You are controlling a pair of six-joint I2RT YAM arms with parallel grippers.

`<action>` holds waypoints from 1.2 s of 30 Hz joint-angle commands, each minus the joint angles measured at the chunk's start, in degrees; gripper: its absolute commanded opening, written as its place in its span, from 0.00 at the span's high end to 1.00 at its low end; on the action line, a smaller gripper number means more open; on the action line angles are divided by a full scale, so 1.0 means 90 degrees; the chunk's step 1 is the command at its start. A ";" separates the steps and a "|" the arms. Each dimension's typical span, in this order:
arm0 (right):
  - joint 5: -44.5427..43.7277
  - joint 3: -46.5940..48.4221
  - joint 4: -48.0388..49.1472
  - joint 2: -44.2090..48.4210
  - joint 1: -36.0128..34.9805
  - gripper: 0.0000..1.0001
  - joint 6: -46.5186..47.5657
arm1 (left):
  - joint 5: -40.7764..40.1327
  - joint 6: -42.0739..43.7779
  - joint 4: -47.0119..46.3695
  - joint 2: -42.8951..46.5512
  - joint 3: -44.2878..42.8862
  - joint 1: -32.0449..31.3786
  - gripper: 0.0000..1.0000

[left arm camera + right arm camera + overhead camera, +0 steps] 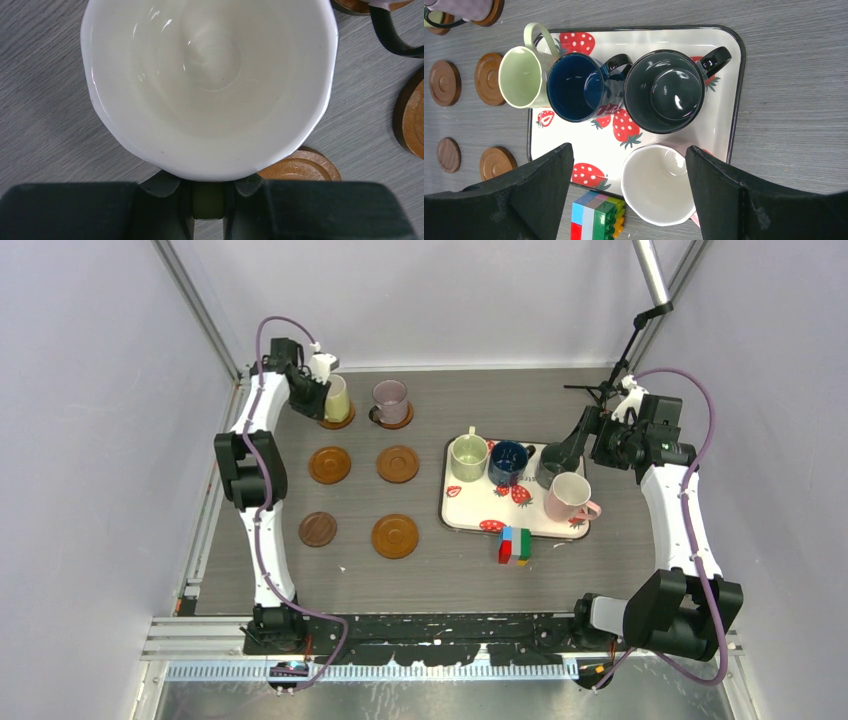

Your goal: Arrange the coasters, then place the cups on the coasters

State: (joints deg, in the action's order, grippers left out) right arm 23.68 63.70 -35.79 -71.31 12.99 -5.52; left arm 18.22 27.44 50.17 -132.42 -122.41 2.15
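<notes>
Top camera overlooks the table [440,570]; right wrist looks down on its tray [720,100], left seemingly tight above one cup [210,75].

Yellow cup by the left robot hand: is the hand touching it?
Touching. The left wrist view shows the left gripper pinched shut on the handle of the yellow cup, with no gap between the fingers and the handle.

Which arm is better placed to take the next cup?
Right: the right pincer is open over the pink cup on the tray; the left pincer is shut on the yellow cup's handle.
</notes>
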 commanded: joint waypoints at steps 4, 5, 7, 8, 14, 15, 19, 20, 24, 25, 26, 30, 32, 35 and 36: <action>0.0082 -0.0027 0.0090 -0.0007 0.0032 0.14 0.0096 | -0.0066 0.0047 -0.0656 0.0096 -0.0095 0.0015 0.89; 0.0076 -0.0027 0.0090 -0.0005 0.0033 0.14 0.0093 | -0.0079 0.0052 -0.0657 0.0086 -0.0102 0.0015 0.89; 0.0069 -0.0027 0.0090 -0.0007 0.0035 0.14 0.0091 | -0.0122 0.0066 -0.0688 0.0080 -0.0082 0.0015 0.88; 0.0057 -0.0027 0.0090 -0.0002 0.0036 0.14 0.0093 | -0.0151 0.0072 -0.0715 0.0075 -0.0072 0.0015 0.87; 0.0070 -0.0027 0.0112 -0.0015 0.0032 0.14 0.0075 | -0.0188 0.0085 -0.0704 0.0037 -0.0041 0.0015 0.84; 0.0066 -0.0027 0.0111 -0.0015 0.0037 0.14 0.0071 | -0.0192 0.0082 -0.0693 0.0027 -0.0037 0.0015 0.83; 0.0062 -0.0025 0.0110 -0.0007 0.0032 0.14 0.0077 | -0.0189 0.0066 -0.0695 0.0014 0.0006 0.0015 0.75; 0.0061 -0.0027 0.0110 -0.0007 0.0034 0.14 0.0084 | -0.0182 0.0042 -0.0696 0.0004 0.0007 0.0015 0.74; 0.0057 -0.0027 0.0110 -0.0002 0.0034 0.14 0.0081 | -0.0150 -0.0078 -0.0707 -0.0047 0.0008 0.0015 0.73; 0.0058 -0.0027 0.0110 0.0004 0.0037 0.14 0.0084 | -0.0139 -0.0104 -0.0708 -0.0065 0.0005 0.0015 0.73; 0.0057 -0.0028 0.0110 0.0005 0.0033 0.14 0.0084 | -0.0122 -0.0137 -0.0718 -0.0070 0.0016 0.0015 0.74; 0.0049 -0.0037 0.0108 0.0003 0.0036 0.14 0.0094 | -0.0064 -0.0237 -0.0800 -0.0059 0.0134 0.0015 0.77; 0.0051 -0.0037 0.0110 0.0003 0.0038 0.14 0.0094 | -0.0052 -0.0266 -0.0892 -0.0037 0.0250 0.0015 0.79; 0.0052 -0.0036 0.0112 0.0007 0.0035 0.14 0.0096 | -0.0052 -0.0273 -0.0989 -0.0005 0.0420 0.0015 0.80; 0.0054 -0.0037 0.0110 0.0013 0.0035 0.14 0.0099 | -0.0052 -0.0275 -0.1013 0.0012 0.0476 0.0015 0.80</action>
State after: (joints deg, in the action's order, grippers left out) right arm 23.68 63.68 -35.79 -71.31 12.99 -5.08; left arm 17.39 25.69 44.49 -132.70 -120.51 2.26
